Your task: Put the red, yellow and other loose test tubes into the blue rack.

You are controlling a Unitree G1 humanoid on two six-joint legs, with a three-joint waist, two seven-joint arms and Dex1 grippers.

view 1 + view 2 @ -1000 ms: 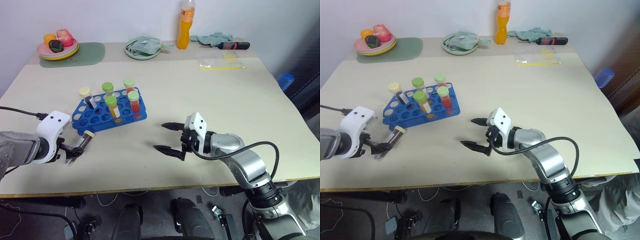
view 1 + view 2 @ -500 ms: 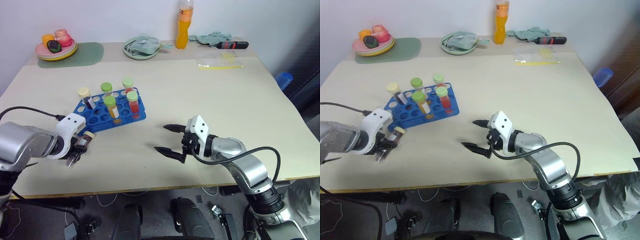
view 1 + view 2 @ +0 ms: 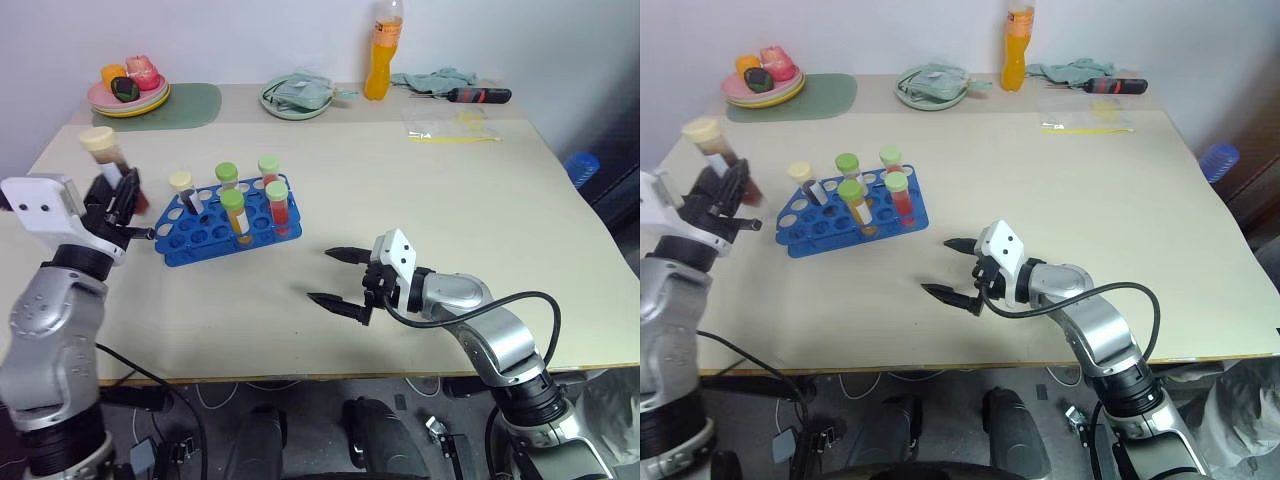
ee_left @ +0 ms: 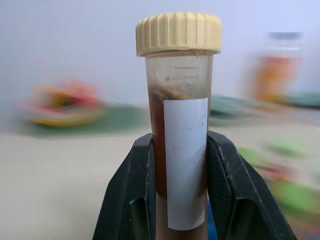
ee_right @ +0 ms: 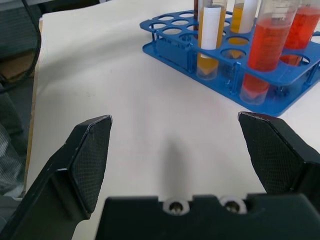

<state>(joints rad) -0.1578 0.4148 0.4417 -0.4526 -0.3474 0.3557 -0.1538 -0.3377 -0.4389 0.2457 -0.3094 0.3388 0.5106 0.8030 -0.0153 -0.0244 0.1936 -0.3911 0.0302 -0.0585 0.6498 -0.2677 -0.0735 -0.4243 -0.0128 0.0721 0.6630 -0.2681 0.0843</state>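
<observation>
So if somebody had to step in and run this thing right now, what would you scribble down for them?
Left hand: shut on the cream-capped maroon tube, held upright in the air to the left of the blue rack.
Right hand: open and empty, hovering over bare table right of the rack.
Done: five capped tubes stand in the rack, among them a red one and a yellow one. No loose tubes lie on the table.
Left: carry the maroon tube over a free hole, lower it in, let go.
</observation>
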